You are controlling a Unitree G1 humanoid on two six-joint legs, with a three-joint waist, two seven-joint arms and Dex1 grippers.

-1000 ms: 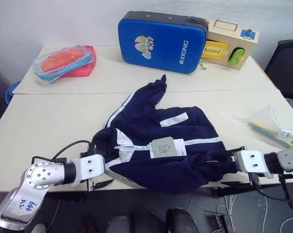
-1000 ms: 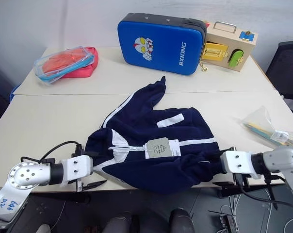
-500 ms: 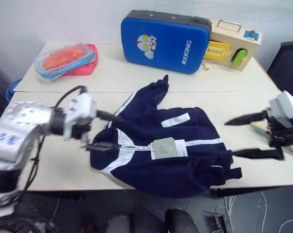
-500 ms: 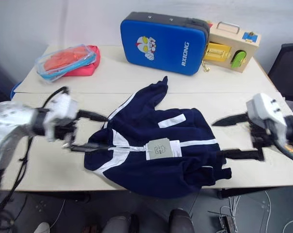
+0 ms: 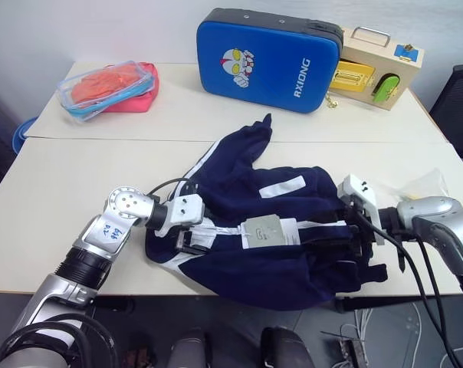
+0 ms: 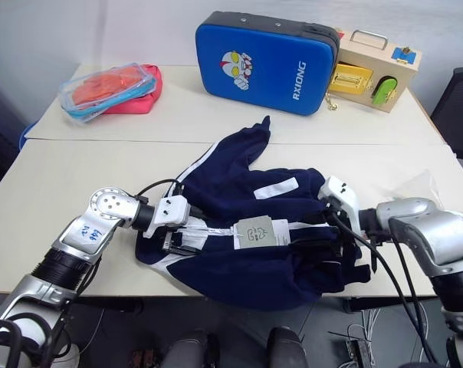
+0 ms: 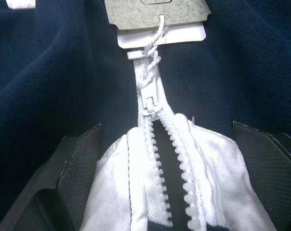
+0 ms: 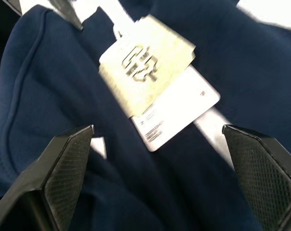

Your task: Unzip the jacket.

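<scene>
Lying crumpled on the worktop [image 5: 70, 192], the navy jacket [image 5: 277, 230] is barely unzipped: its white zipper pull [image 7: 149, 98] sits just below the collar. Left gripper [image 7: 160, 192] straddles the zipper's open top and right gripper [image 8: 155, 192] hovers beyond the grey tag [image 5: 264, 229], fingers apart, gripping nothing.
</scene>
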